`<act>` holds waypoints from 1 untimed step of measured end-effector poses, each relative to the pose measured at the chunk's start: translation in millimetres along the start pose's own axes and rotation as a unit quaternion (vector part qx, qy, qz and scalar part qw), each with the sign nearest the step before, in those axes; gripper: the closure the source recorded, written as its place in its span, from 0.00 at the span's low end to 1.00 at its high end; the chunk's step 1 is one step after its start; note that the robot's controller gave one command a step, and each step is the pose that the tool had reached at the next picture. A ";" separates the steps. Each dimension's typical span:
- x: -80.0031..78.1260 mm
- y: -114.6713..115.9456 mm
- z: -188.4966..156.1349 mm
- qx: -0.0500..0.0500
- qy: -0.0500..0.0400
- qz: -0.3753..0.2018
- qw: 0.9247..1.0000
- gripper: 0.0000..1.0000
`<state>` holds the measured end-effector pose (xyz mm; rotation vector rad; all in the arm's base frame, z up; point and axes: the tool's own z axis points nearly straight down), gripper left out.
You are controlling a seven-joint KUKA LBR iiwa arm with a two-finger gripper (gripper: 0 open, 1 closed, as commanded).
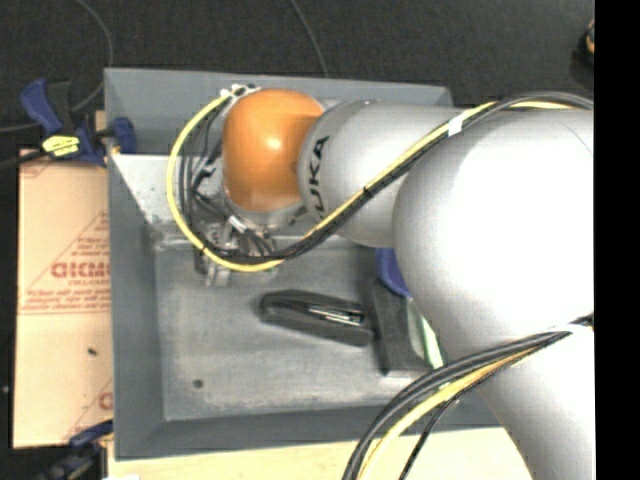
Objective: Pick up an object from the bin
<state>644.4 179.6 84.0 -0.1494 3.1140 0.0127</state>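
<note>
Overhead, arm (480, 198) stretched leftward, gripper (218, 264) low, back-left of bin (135, 298).

Gripper (214, 266) low by bin's (135, 348) back-left wall. Black stapler (315, 319) mid-floor, well apart. Dark block (390, 336) just right of stapler.

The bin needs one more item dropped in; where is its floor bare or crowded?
Bare floor lies lower left, between the bin's left wall, near wall and the black stapler-like tool. The right is crowded: a dark block, something blue, the arm. The gripper fills the upper left.
</note>
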 end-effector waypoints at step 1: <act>1.1 -0.3 -21.6 0.001 0.003 0.000 1.000 1.00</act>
